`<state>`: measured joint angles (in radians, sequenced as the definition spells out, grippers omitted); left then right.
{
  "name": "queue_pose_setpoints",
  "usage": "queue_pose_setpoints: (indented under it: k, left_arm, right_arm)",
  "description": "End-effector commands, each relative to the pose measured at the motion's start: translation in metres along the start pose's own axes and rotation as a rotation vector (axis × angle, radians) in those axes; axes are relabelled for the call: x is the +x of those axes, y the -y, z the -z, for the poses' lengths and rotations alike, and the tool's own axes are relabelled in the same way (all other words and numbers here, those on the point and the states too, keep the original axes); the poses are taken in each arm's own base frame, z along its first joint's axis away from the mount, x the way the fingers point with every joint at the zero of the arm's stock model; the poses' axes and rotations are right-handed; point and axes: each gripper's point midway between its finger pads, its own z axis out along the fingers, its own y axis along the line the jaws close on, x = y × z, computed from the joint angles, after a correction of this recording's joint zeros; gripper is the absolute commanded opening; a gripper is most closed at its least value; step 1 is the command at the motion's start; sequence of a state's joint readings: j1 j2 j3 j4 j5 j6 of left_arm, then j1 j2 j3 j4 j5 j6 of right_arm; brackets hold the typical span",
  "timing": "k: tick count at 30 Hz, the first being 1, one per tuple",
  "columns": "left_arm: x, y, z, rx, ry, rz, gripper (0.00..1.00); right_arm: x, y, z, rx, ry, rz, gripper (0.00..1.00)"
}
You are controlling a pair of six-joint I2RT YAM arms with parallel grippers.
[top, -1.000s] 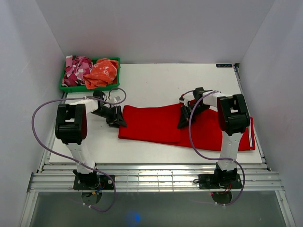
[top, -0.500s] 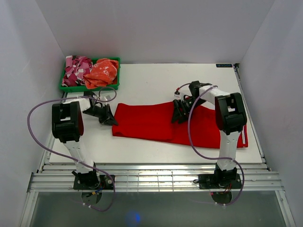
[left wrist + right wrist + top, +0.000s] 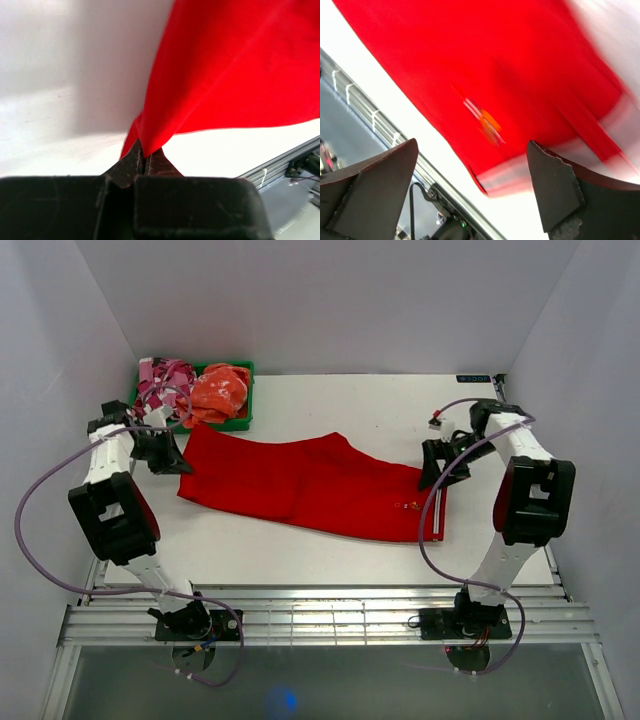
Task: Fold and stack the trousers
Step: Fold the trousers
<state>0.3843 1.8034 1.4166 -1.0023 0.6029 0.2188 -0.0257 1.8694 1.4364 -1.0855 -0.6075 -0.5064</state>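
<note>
While the left gripper (image 3: pixel 180 464) sits just on the near side of the green bin (image 3: pixel 150 426), its jaws are pressed fully together on a corner of the trousers (image 3: pixel 300 485). In the left wrist view the two dark fingertips (image 3: pixel 131 167) meet with no gap. A pinched point of red cloth (image 3: pixel 240 65) rises from between them and fans out wide above. That corner looks lifted slightly off the table (image 3: pixel 330 400).

Trousers: one bright red pair, spread mostly flat. Their upper corner touches or overlaps the bin's near rim. From there the cloth runs away from the bin in a long band across the table, ending at a white-striped edge (image 3: pixel 437 515) at the end farthest from the bin.

Right gripper (image 3: pixel 440 465): at that far end, well apart from the bin. Jaws spread wide. In the right wrist view both fingers (image 3: pixel 385 185) stand far apart with nothing gripped between them. Red cloth (image 3: pixel 470 65) and its pale striped edge show below, blurred. Whether the fingertips touch the cloth, I cannot tell; from the top view the gripper sits at the edge of the trouser end.

Bin contents: a pink-and-white patterned garment (image 3: pixel 160 380) and an orange garment (image 3: pixel 220 390), side by side.
</note>
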Motion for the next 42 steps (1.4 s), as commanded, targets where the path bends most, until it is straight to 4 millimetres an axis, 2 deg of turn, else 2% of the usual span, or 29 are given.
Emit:
queue_pose_setpoints:
  k: [1, 2, 4, 6, 8, 9, 11, 12, 14, 16, 18, 20, 21, 25, 26, 28, 29, 30, 31, 32, 33, 34, 38, 42]
  left_arm:
    - [-0.025, 0.051, 0.055, 0.049, 0.106, -0.148, 0.0]
    - [-0.026, 0.059, 0.06, 0.062, 0.108, -0.143, 0.0]
    - [-0.03, 0.081, 0.063, 0.08, 0.096, -0.146, 0.0]
    - [-0.032, 0.103, 0.063, 0.105, 0.087, -0.098, 0.0]
    - [-0.033, 0.136, 0.058, 0.143, 0.085, -0.102, 0.0]
    - [-0.028, 0.16, 0.049, 0.157, 0.059, -0.078, 0.0]
    - [-0.031, 0.18, 0.039, 0.146, 0.072, -0.111, 0.0]
    - [-0.021, 0.204, 0.028, 0.158, 0.04, -0.151, 0.0]
    - [-0.017, 0.219, 0.017, 0.145, 0.027, -0.127, 0.0]
    - [-0.005, 0.241, 0.003, 0.165, -0.023, -0.123, 0.0]
    - [0.0, 0.264, -0.004, 0.199, -0.047, -0.157, 0.0]
    - [0.002, 0.278, -0.014, 0.216, -0.065, -0.163, 0.0]
    - [0.006, 0.291, -0.018, 0.225, -0.071, -0.186, 0.0]
    - [0.019, 0.321, -0.045, 0.259, -0.128, -0.197, 0.0]
    - [0.022, 0.329, -0.049, 0.266, -0.142, -0.182, 0.0]
    - [0.027, 0.346, -0.057, 0.285, -0.145, -0.206, 0.0]
    - [0.031, 0.351, -0.064, 0.288, -0.159, -0.208, 0.0]
    - [0.04, 0.361, -0.069, 0.298, -0.178, -0.219, 0.0]
    - [0.039, 0.37, -0.069, 0.313, -0.174, -0.231, 0.0]
    - [0.045, 0.375, -0.077, 0.312, -0.195, -0.234, 0.0]
    - [0.055, 0.386, -0.081, 0.322, -0.213, -0.246, 0.0]
    - [0.057, 0.393, -0.082, 0.337, -0.218, -0.25, 0.0]
    - [0.07, 0.426, -0.097, 0.378, -0.241, -0.27, 0.0]
    - [0.097, 0.449, -0.116, 0.407, -0.296, -0.269, 0.0]
  right_arm:
    - [0.017, 0.019, 0.038, 0.077, 0.015, -0.05, 0.9]
    - [0.022, 0.028, 0.043, 0.1, 0.02, -0.079, 0.9]
    - [0.027, 0.034, 0.042, 0.104, 0.02, -0.118, 0.9]
    - [0.033, 0.036, 0.031, 0.067, 0.026, -0.16, 0.9]
    - [0.03, 0.035, 0.02, 0.017, 0.055, -0.193, 0.9]
    - [0.035, 0.034, 0.01, -0.013, 0.047, -0.221, 0.9]
    - [0.032, 0.032, 0.0, -0.07, 0.074, -0.258, 0.9]
    - [0.03, 0.034, -0.008, -0.09, 0.085, -0.267, 0.9]
    - [0.024, 0.028, -0.014, -0.165, 0.114, -0.298, 0.91]
    - [0.021, 0.03, -0.02, -0.188, 0.134, -0.307, 0.93]
    - [0.023, 0.03, -0.026, -0.21, 0.135, -0.326, 0.96]
    - [0.025, 0.029, -0.031, -0.228, 0.142, -0.33, 1.0]
    - [0.025, 0.028, -0.034, -0.234, 0.14, -0.337, 0.98]
    - [0.03, 0.027, -0.044, -0.24, 0.142, -0.353, 0.78]
    - [0.03, 0.029, -0.046, -0.234, 0.145, -0.345, 0.67]
    - [0.035, 0.027, -0.05, -0.24, 0.135, -0.363, 0.52]
    - [0.036, 0.027, -0.052, -0.239, 0.133, -0.363, 0.39]
    - [0.04, 0.026, -0.054, -0.243, 0.129, -0.375, 0.33]
    - [0.04, 0.025, -0.055, -0.245, 0.129, -0.384, 0.27]
    - [0.04, 0.024, -0.057, -0.246, 0.125, -0.383, 0.15]
    - [0.04, 0.024, -0.059, -0.249, 0.121, -0.384, 0.11]
    - [0.039, 0.023, -0.059, -0.251, 0.121, -0.378, 0.08]
    - [0.033, 0.02, -0.061, -0.259, 0.124, -0.377, 0.08]
    - [0.03, 0.015, -0.06, -0.272, 0.128, -0.364, 0.08]
